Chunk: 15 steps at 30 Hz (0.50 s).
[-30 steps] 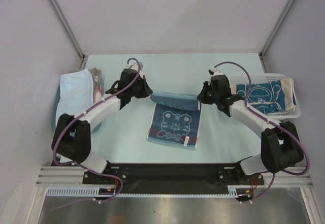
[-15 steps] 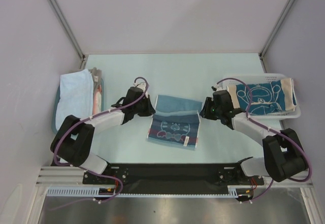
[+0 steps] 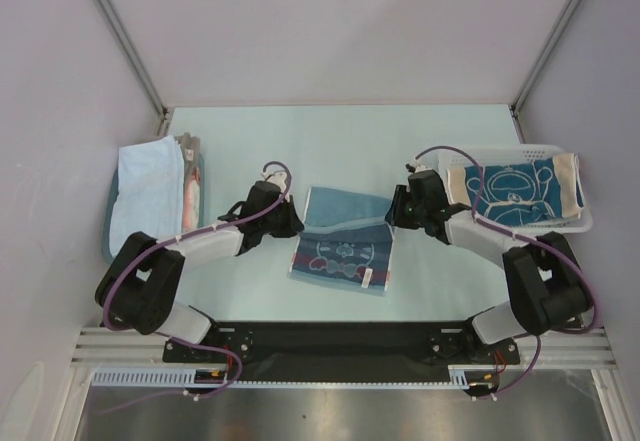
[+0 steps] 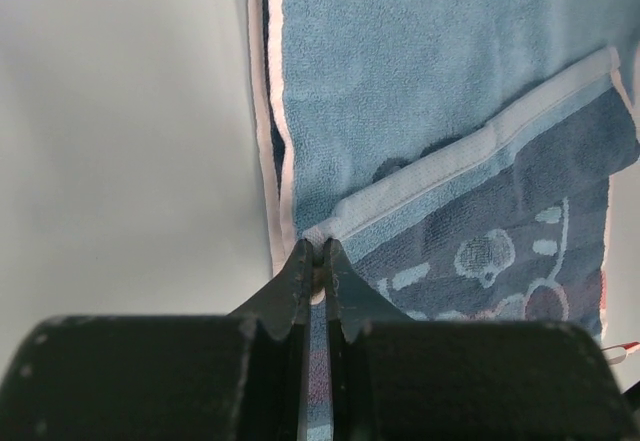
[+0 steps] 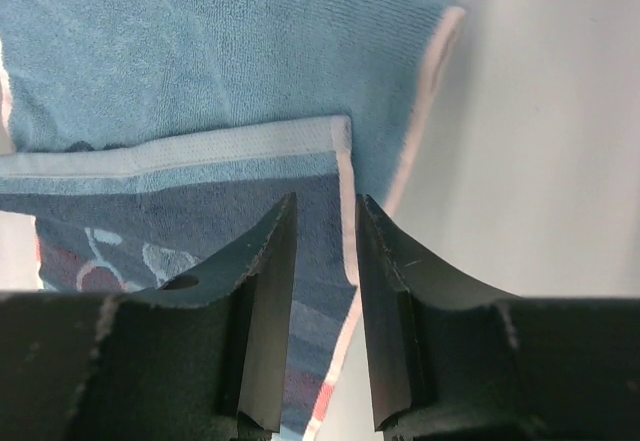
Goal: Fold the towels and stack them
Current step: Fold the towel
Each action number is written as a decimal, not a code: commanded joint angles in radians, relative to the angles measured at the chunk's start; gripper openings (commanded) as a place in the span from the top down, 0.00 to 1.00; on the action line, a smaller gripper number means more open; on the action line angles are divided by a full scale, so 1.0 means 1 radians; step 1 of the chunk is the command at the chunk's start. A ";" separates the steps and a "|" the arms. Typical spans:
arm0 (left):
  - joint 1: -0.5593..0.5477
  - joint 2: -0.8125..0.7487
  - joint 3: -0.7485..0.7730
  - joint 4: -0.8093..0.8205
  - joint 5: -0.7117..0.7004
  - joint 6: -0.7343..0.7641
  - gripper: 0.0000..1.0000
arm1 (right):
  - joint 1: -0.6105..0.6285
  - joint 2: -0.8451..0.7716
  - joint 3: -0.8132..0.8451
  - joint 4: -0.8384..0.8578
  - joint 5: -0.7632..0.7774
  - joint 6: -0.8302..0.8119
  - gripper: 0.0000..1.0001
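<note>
The blue cartoon-print towel (image 3: 340, 246) lies half folded, a teal towel (image 3: 515, 191) waits on the basket (image 3: 575, 223) right of it, seemingly folded towels (image 3: 148, 186) sit stacked left of it, the left gripper (image 4: 318, 271) pinches its folded corner, and the right gripper (image 5: 350, 251) has its jaws parted.

- centre towel (image 3: 342, 251): dark blue face with a pale line-drawn cartoon, lighter blue reverse, white hem, red stripe at the near end
- basket towel (image 3: 515, 193): teal, white line drawing, tan ends
- left towel (image 3: 148, 186): plain light blue
- basket (image 3: 520, 148): white mesh
- table (image 3: 330, 146): pale mint
</note>
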 commanded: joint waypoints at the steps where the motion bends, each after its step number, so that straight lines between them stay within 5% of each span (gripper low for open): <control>1: -0.010 -0.019 0.002 0.056 0.002 0.005 0.92 | 0.016 0.059 0.062 0.058 0.018 -0.015 0.66; 15: -0.013 0.009 0.022 0.058 0.014 0.011 0.92 | 0.038 0.197 0.099 0.096 0.084 -0.034 0.65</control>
